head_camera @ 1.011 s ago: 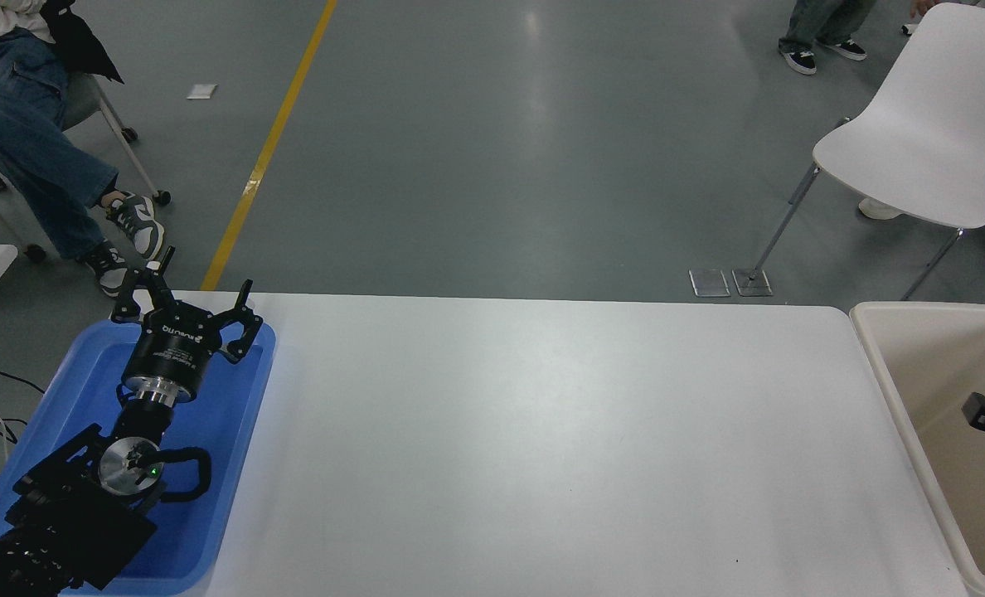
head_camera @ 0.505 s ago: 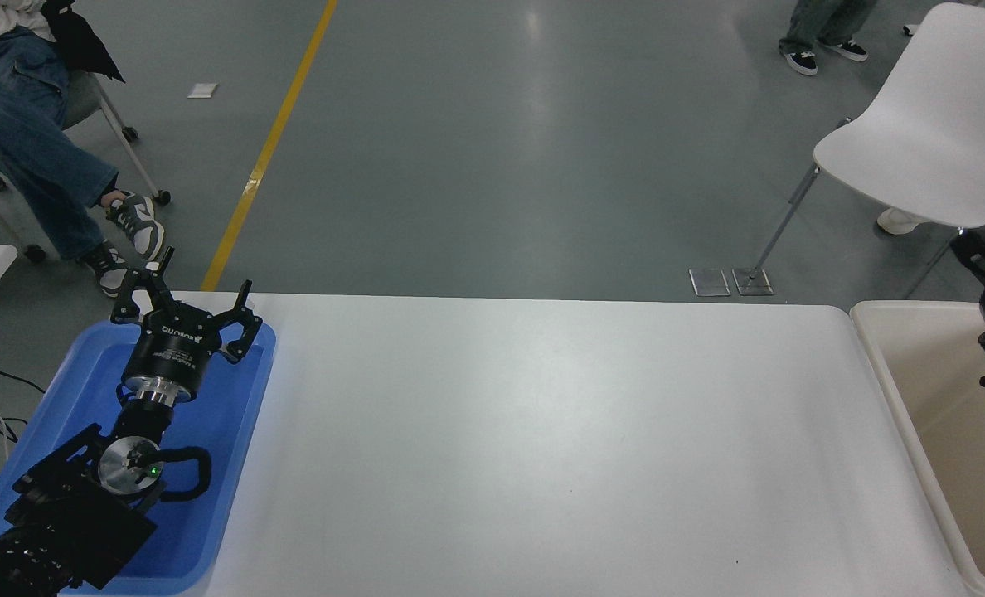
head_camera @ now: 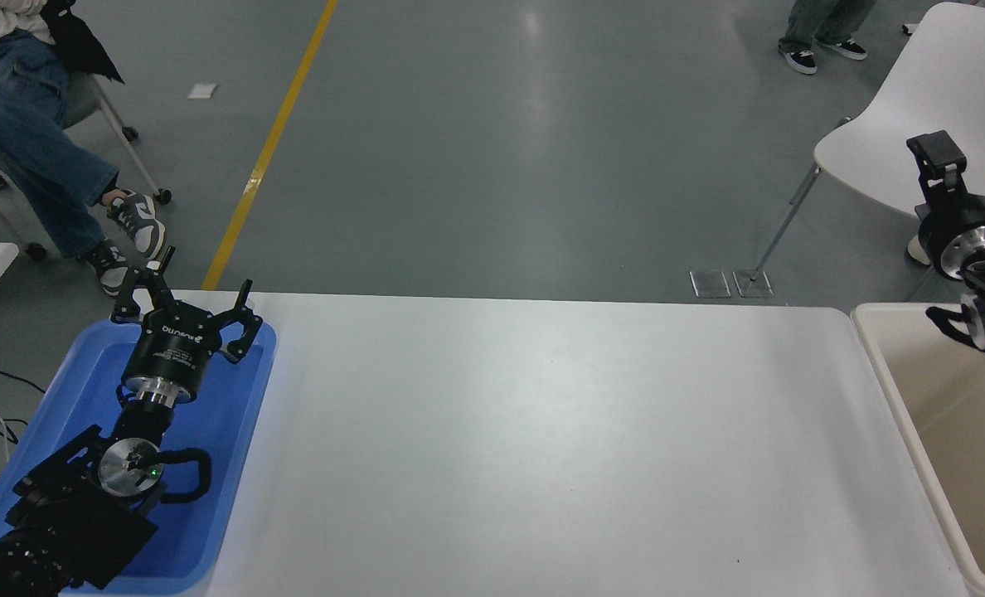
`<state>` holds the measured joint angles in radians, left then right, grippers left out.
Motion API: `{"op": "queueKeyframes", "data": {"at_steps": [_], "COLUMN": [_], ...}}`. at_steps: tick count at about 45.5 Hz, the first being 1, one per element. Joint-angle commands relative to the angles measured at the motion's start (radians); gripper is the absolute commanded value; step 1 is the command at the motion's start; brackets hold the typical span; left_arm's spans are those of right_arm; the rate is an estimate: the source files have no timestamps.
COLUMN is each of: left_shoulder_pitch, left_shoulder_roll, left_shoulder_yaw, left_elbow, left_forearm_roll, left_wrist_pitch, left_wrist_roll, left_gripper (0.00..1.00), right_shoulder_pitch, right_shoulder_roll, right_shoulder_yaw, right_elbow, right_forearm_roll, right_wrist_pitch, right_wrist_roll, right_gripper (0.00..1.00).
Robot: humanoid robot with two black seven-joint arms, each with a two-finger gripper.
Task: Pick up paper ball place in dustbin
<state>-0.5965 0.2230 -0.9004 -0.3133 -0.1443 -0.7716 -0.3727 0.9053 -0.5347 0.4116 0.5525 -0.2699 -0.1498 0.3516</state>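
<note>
White table (head_camera: 542, 448) — dustbin (head_camera: 890, 381): cream-beige, thick rounded rim, smooth walls

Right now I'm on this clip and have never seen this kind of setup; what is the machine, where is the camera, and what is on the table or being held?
It is a two-armed robot seen from one camera high on its own side, looking forward and down over a white table.

The left arm is parked at the lower left. Its tool, fingers spread open and holding nothing, sits over a shallow blue tray.

The right arm enters at the right edge, raised above the cream dustbin that stands at the table's right end. Only part of the right tool shows, so I cannot tell whether it is open or shut.

No paper ball is visible anywhere: not on the table, not in the visible part of the bin.

Behind the table are a white chair and a seated person.
</note>
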Motion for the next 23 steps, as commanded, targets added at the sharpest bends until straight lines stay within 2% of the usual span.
{"op": "queueKeyframes", "data": {"at_steps": [1, 10, 17, 23], "left_shoulder_pitch": [0.0, 0.0, 0.0, 0.0], "left_shoulder_roll": [-0.001, 0.001, 0.001, -0.001], "left_shoulder_yaw": [0.0, 0.0, 0.0, 0.0], "left_elbow": [-0.001, 0.0, -0.001, 0.0], "left_forearm_roll": [0.0, 0.0, 0.0, 0.0], "left_wrist_pitch": [0.0, 0.0, 0.0, 0.0], "left_wrist_roll": [0.0, 0.002, 0.0, 0.0], "left_gripper": [1.0, 1.0, 1.0, 1.0], "right_shoulder_pitch": [-0.17, -0.272, -0.361, -0.445], "right_shoulder_roll": [0.045, 0.108, 0.194, 0.266], "right_shoulder_yaw": [0.392, 0.483, 0.567, 0.601], "right_elbow": [0.204, 0.244, 0.244, 0.244], "right_forearm_roll": [-0.002, -0.002, -0.002, -0.012], "right_wrist_pitch": [0.033, 0.102, 0.162, 0.2], "right_wrist_roll": [0.171, 0.191, 0.262, 0.277], "right_gripper": [1.0, 1.0, 1.0, 1.0]}}
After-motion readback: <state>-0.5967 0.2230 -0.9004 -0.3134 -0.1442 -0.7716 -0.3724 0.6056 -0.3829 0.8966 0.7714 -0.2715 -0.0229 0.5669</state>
